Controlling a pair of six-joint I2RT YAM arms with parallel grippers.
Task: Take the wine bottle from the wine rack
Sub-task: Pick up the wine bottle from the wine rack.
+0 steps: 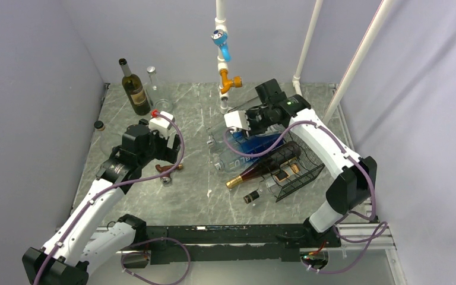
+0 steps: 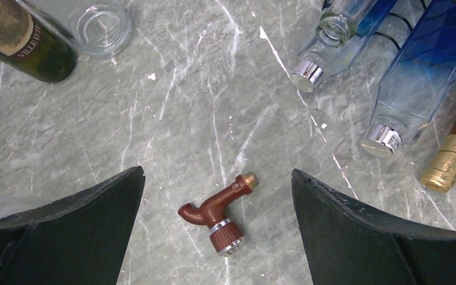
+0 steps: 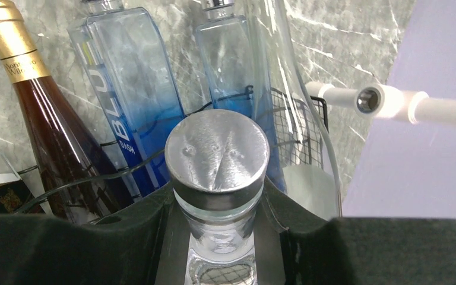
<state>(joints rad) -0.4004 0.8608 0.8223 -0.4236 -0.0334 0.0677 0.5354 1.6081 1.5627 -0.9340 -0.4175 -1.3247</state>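
Note:
The black wire-mesh wine rack (image 1: 300, 175) sits right of centre with several bottles lying on it, necks to the left. They include a dark red wine bottle with a gold foil top (image 1: 260, 168), also in the right wrist view (image 3: 41, 119), and two blue-tinted bottles (image 3: 130, 101). My right gripper (image 3: 217, 196) is shut on the neck of a clear glass bottle with a silver cap (image 3: 217, 151), over the rack's far left end (image 1: 230, 132). My left gripper (image 2: 217, 172) is open and empty above a brown tap (image 2: 219, 211).
A green wine bottle (image 1: 133, 88) stands at the back left with a slim clear bottle (image 1: 152, 77). A white pipe frame (image 1: 221, 35) with blue and orange taps stands at the back. A clear dark-capped bottle (image 1: 252, 196) lies in the rack.

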